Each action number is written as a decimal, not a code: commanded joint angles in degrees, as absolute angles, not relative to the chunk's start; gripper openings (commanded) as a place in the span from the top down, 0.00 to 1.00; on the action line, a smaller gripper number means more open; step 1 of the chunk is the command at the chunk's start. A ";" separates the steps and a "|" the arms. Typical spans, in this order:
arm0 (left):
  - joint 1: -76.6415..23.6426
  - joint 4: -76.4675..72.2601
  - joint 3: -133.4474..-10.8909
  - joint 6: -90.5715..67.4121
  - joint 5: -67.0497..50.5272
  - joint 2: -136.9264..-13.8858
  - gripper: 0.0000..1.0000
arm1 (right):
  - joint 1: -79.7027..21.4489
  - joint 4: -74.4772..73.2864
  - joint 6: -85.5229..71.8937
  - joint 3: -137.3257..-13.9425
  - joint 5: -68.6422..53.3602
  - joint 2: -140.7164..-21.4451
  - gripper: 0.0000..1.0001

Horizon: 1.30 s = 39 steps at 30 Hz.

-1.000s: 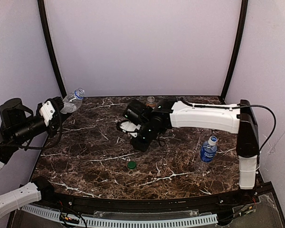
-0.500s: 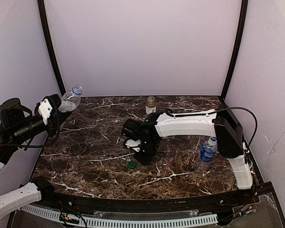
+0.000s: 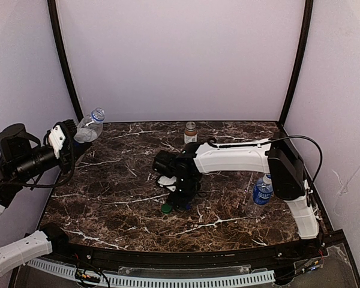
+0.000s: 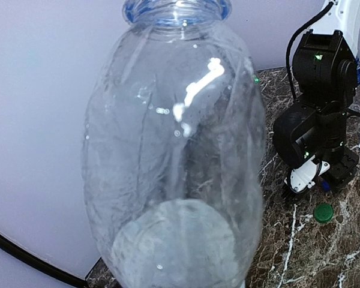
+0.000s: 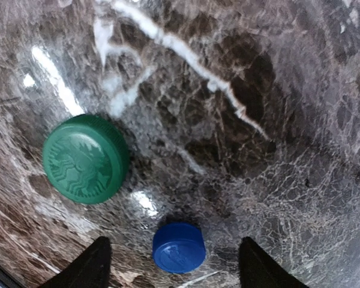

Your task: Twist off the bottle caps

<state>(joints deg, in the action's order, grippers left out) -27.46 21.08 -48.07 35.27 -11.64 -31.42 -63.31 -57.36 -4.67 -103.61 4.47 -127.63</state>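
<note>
On the table (image 3: 108,204), seen from above, the rear bottle (image 3: 190,132) stands at 12 o'clock and the side bottle (image 3: 262,193) at 3. The raised bottle (image 3: 90,127) hangs at 10, above the edge. The first cap (image 3: 166,209) lies at 6, and the second cap (image 5: 179,247) is just beside it, not touching.

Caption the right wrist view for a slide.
Open right gripper over the marble table, dark blue cap between its fingers, green cap lying off to one side.

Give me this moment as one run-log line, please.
left gripper: holds clear bottle, capless | right gripper: open over blue cap | green cap: loose on table
</note>
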 commanded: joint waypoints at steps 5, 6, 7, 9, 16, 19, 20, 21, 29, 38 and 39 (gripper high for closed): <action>-26.92 22.87 -51.53 32.93 -18.60 -31.56 0.66 | -62.97 -59.51 -2.87 -114.96 5.37 -119.50 0.07; -26.90 23.30 -51.82 32.56 -19.54 -31.69 0.65 | -63.03 -58.58 -2.03 -116.15 4.14 -117.67 0.07; -26.90 24.04 -52.31 32.41 -21.78 -31.96 0.65 | -63.10 -56.43 -1.26 -116.94 2.26 -115.73 0.08; -26.89 24.99 -52.70 31.74 -26.19 -32.21 0.63 | -63.16 -48.85 -0.44 -116.39 -3.55 -110.42 0.08; -26.76 25.60 -52.84 28.18 -36.71 -33.00 0.62 | -66.38 -0.69 -3.31 -97.36 -23.47 -93.93 0.19; -26.74 26.13 -52.94 28.50 -38.30 -33.44 0.62 | -69.60 10.15 -0.45 -96.35 -21.35 -94.12 0.21; -26.68 26.21 -52.92 28.40 -38.69 -33.54 0.62 | -70.37 10.64 0.93 -97.98 -20.94 -95.23 0.22; -26.66 26.26 -52.87 28.26 -38.90 -33.56 0.62 | -71.03 10.23 1.85 -100.03 -20.24 -96.56 0.22; -26.64 26.41 -52.38 28.15 -39.22 -32.94 0.60 | -73.26 7.33 3.20 -109.25 -19.67 -104.67 0.30; -26.63 25.87 -51.90 27.69 -39.76 -32.24 0.59 | -73.32 4.95 2.51 -110.35 -18.23 -107.47 0.69; -26.63 25.86 -51.82 27.69 -39.78 -32.21 0.59 | -73.35 5.05 2.59 -109.94 -17.97 -107.34 0.79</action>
